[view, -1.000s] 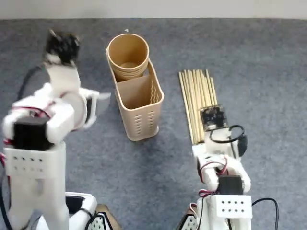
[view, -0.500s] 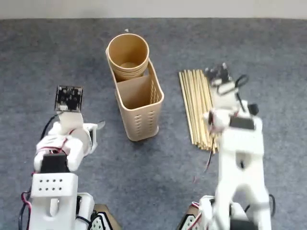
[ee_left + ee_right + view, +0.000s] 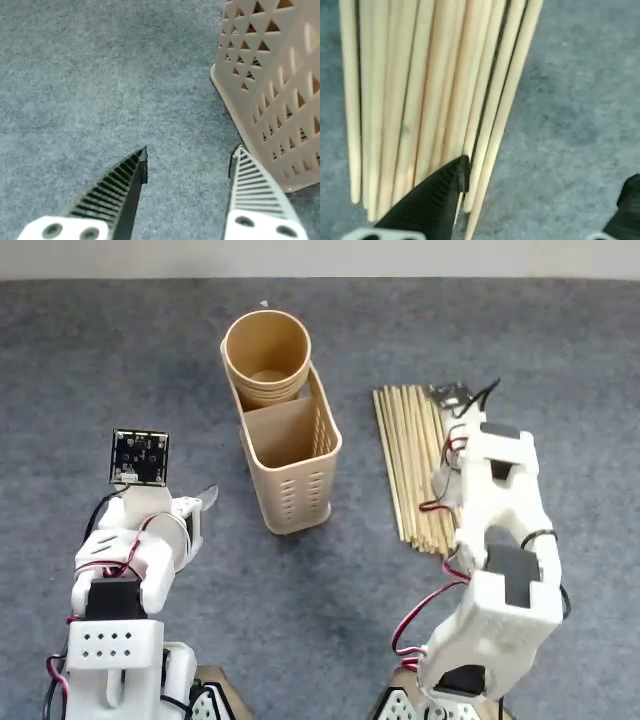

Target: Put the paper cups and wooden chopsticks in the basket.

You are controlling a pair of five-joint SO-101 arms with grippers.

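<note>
Your right tool swung onto the chopsticks, wide, maybe touching. Left tool retracted, wide, empty. Chopstick grab looks next.

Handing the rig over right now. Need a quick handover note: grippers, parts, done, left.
Left gripper: open, empty, low beside the basket.
Right gripper: open, empty, at one end of the wooden chopsticks, one finger over the bundle.
Paper cups: stacked in the basket's far compartment.
Chopsticks: bundle lying on the grey carpet, on the right arm's side of the basket.
Done: cups. Left: grasp the chopsticks and put them in the basket.
</note>
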